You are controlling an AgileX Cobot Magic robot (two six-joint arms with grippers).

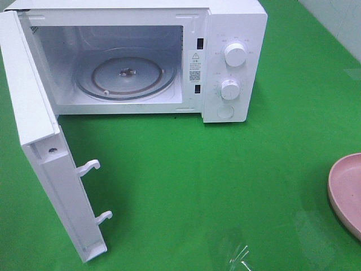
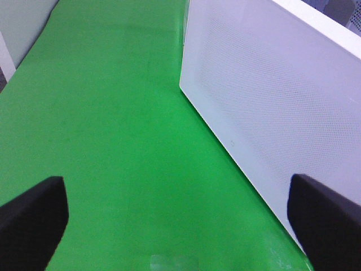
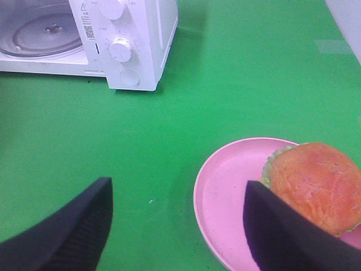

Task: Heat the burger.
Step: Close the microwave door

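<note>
Your right pincer (image 3: 177,226) hangs released beside the burger (image 3: 318,186) on the pink plate (image 3: 231,186), so centre it over the bun, close gently around the whole stack, then carry it level to the open microwave (image 1: 234,62).

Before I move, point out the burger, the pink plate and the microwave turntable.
burger (image 3: 318,183), right wrist view, top of the bun.
pink plate (image 3: 231,192), right wrist view, bare inner surface.
microwave turntable (image 1: 141,76), exterior high view, bare glass right of the hub.
</note>
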